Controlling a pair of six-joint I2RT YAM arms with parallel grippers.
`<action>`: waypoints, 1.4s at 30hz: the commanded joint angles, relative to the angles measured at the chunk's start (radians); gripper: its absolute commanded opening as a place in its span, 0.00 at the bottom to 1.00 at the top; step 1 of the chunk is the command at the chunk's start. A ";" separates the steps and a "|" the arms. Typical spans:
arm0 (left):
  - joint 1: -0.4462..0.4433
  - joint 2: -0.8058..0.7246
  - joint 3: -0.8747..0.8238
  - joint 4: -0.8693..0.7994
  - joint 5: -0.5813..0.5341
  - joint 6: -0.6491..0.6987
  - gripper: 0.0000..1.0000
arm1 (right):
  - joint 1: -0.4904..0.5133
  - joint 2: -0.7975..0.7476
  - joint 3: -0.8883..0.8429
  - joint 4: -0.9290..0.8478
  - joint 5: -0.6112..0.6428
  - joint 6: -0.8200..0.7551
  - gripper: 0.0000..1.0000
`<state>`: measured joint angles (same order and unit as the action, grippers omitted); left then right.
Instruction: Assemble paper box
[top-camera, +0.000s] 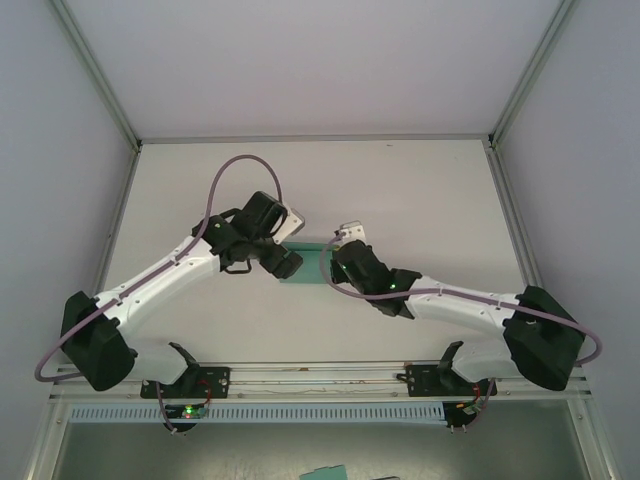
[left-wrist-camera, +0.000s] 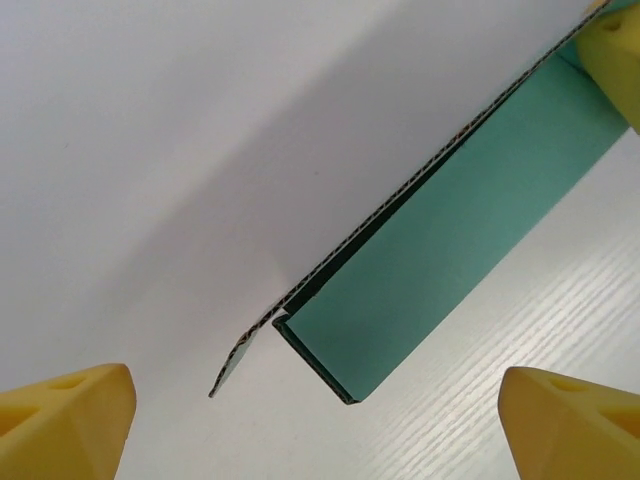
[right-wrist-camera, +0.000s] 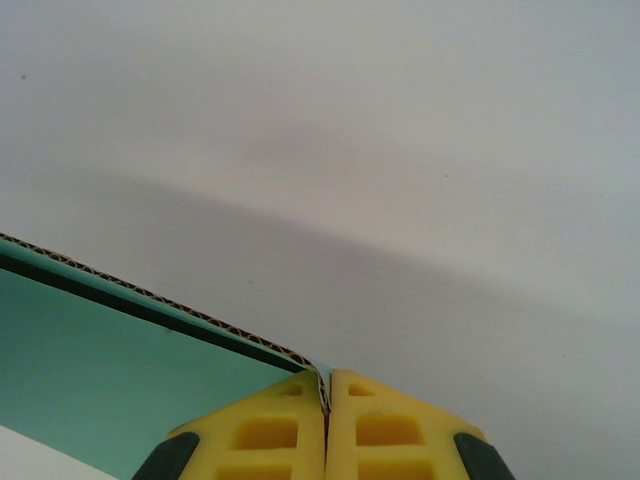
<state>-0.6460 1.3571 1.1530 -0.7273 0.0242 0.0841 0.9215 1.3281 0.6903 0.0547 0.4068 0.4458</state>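
Observation:
The teal-green paper box (top-camera: 308, 265) is held up as a folded card piece above the white table, between the two grippers. In the left wrist view the paper box (left-wrist-camera: 460, 240) runs diagonally, one thin flap sticking out at its lower left end. My left gripper (left-wrist-camera: 320, 430) is open, its yellow fingertips (left-wrist-camera: 70, 420) wide apart and the box ahead of them, untouched. In the top view the left gripper (top-camera: 283, 262) sits at the box's left end. My right gripper (right-wrist-camera: 326, 395) is shut on a bent edge flap of the paper box (right-wrist-camera: 120, 370), at the box's right end (top-camera: 338, 262).
The white table (top-camera: 420, 190) is walled by pale panels with metal posts at the back corners. A small teal scrap (top-camera: 325, 472) lies below the table's front rail. The right gripper's yellow finger (left-wrist-camera: 615, 50) shows at the top right of the left wrist view.

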 joint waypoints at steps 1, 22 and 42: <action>0.007 0.007 -0.027 0.016 -0.053 -0.077 0.85 | 0.020 0.050 0.046 -0.170 -0.015 -0.058 0.00; 0.096 0.138 0.021 -0.017 0.013 -0.092 0.00 | 0.026 0.108 0.086 -0.231 -0.014 -0.070 0.00; 0.100 0.163 0.051 -0.193 0.216 -0.623 0.00 | 0.120 0.150 0.067 -0.233 0.091 0.113 0.00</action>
<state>-0.5472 1.4868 1.2045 -0.8452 0.1535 -0.4606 1.0218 1.4242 0.8028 -0.0784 0.5686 0.5076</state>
